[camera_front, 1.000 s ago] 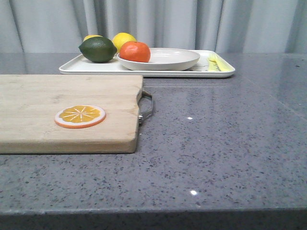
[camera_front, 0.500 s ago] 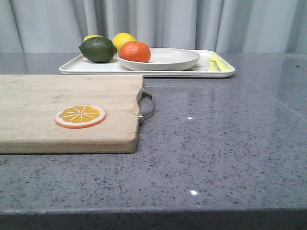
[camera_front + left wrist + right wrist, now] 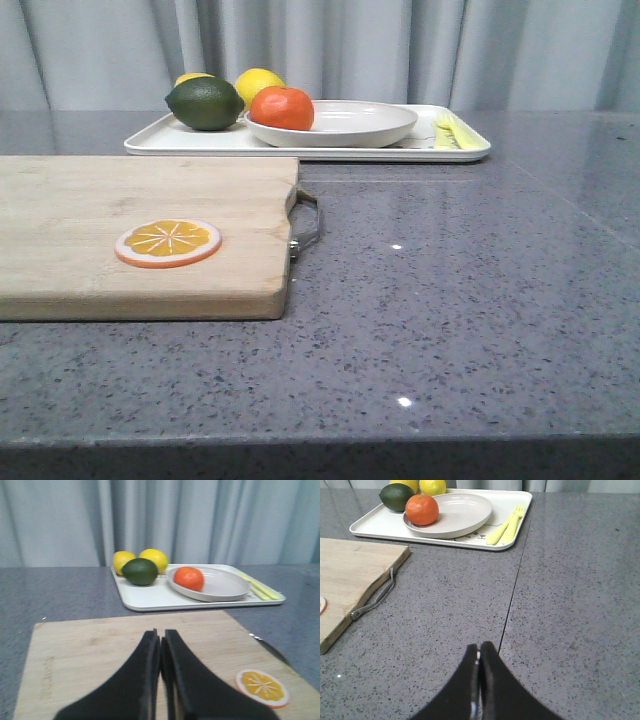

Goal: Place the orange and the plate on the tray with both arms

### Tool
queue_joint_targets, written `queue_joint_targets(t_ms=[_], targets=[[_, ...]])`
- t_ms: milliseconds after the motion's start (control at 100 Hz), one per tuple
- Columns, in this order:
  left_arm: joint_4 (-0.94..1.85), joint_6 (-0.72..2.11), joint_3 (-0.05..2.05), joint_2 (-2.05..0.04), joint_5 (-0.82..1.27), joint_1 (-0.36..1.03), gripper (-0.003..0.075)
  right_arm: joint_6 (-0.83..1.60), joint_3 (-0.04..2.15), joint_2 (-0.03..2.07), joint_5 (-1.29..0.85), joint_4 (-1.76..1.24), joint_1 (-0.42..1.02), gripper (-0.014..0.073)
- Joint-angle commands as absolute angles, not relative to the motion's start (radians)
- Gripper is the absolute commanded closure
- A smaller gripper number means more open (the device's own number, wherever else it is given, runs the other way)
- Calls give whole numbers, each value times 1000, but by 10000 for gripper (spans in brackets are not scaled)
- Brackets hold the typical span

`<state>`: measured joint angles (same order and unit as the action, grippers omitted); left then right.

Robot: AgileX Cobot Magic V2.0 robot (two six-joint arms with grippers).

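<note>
Grey curtains are hanging behind the table (image 3: 480, 300); the orange (image 3: 281, 107) is sitting on the plate (image 3: 350, 122) on the tray (image 3: 200, 142). Left hand (image 3: 161, 642) and right hand (image 3: 479, 652) are hanging closed, empty; nothing seems left but retreating.

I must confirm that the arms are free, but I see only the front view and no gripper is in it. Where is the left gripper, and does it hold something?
Observer: The left gripper is shut and empty, above the cutting board.
Operator: And the right one?
Observer: The right gripper is also shut and empty, above the table.
Operator: What are the yellow things?
Observer: One is a fork; it lies on the tray beside the plate.
</note>
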<state>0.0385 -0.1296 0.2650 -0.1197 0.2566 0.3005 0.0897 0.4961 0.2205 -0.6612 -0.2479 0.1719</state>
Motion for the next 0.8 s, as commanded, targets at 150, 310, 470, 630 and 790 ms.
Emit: queue_joint_targets(t_ms=[150, 310, 470, 630, 790], targets=[[77, -123, 192, -90, 92, 96, 741, 93, 520, 228, -581, -258, 172, 662], [77, -91, 104, -37, 18, 6, 740, 93, 520, 228, -581, -258, 172, 662], [77, -73, 37, 12, 13, -24, 740, 93, 520, 228, -581, -258, 172, 662], [90, -26, -11, 38, 38, -24, 740, 93, 520, 228, -581, -258, 172, 662], [91, 17, -11, 38, 40, -24, 740, 93, 520, 228, -580, -258, 172, 662]])
